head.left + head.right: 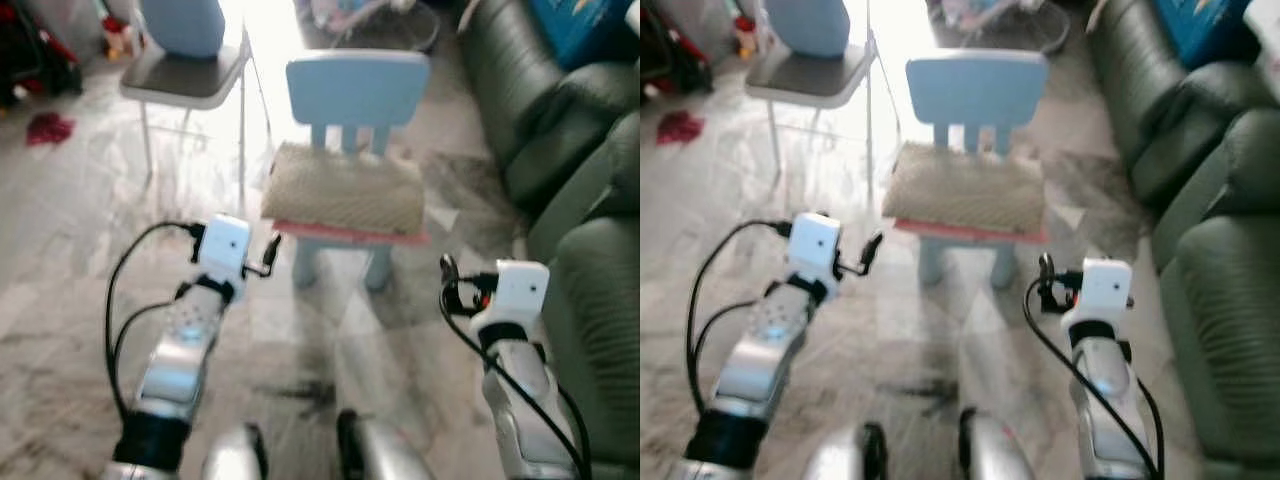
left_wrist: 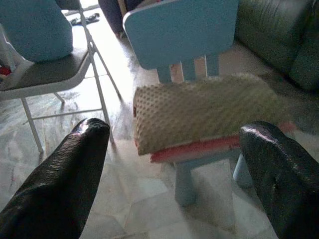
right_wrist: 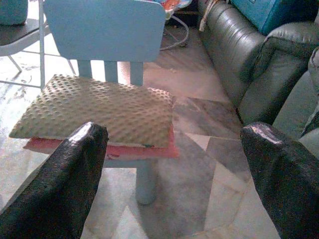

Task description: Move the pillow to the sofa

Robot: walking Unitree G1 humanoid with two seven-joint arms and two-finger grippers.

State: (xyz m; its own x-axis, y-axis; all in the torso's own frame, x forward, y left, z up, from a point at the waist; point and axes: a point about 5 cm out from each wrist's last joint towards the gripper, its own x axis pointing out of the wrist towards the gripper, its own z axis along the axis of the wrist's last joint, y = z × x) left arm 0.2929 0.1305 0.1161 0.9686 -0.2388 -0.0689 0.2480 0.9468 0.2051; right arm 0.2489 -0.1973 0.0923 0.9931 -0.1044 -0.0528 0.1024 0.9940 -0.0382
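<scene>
Folding chair [image 1: 190,75]: far left on the marble floor [image 1: 80,230], grey seat, metal legs, pale blue cushion [image 1: 183,22] standing on the seat.
Red cloth [image 1: 48,127]: on the floor at the left edge, well apart from everything else.
Left gripper [image 2: 169,169]: arm raised in front of the robot, left of the small chair; jaws spread wide with nothing between them, aimed at the pillow's left end, not touching it.
Left fingers [image 2: 65,179]: black, textured, both short of the chair.
Small chair [image 1: 357,88]: light blue plastic child's chair, centre of the scene, slatted back facing the robot's front, pinkish-red fabric visible under the pillow's beige top.
Pillow [image 1: 345,188]: beige, dimpled fabric, lying flat on the small chair's seat, covers it almost edge to edge, back edge against the slats, overhanging slightly at the left and front. Not on the sofa.
Right gripper [image 3: 174,174]: arm raised, right of the small chair and just beside the sofa front; jaws parted wide, empty, pointed at the pillow's right front corner, clear of it.
Sofa [image 1: 570,150]: dark green leather, along the right side, near the small chair with a strip of floor between them.
Blue object [image 3: 264,12]: on the sofa at the far end; can't tell what it is.
</scene>
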